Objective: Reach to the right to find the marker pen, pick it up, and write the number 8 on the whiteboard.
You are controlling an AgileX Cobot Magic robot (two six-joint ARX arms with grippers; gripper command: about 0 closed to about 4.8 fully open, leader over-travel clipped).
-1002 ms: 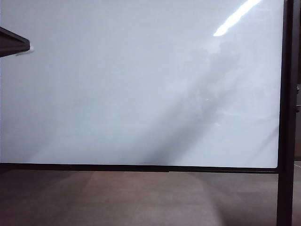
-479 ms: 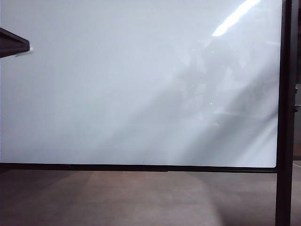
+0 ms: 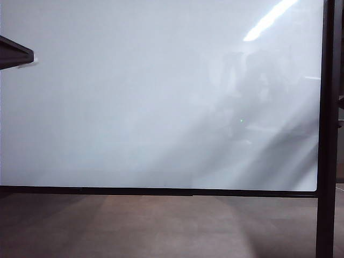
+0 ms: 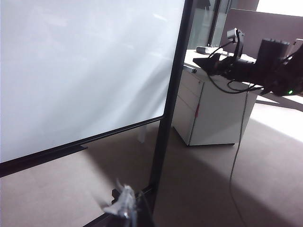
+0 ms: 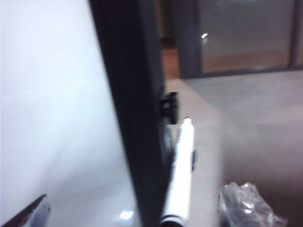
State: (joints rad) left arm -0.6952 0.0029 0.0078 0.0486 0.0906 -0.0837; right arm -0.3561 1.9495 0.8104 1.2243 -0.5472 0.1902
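Beside the whiteboard's (image 5: pixel 47 118) frame, the marker pen (image 5: pixel 180 175) stands between the right hand's (image 5: pixel 137 215) spread fingers — untouched.

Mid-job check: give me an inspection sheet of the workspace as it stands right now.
Surface: whiteboard blank and glossy, with reflections only; dark frame intact.
Job's things: marker pen lies along the frame post on the board's right side; the number 8 is not yet drawn.
Grippers: right gripper beside the post, open, pen between its fingers, apparently ungripped. Left gripper shut at the board's left edge, only a dark wedge shows.
Cables: black cables hang off the right arm.
Surroundings: white cabinet, bare floor.
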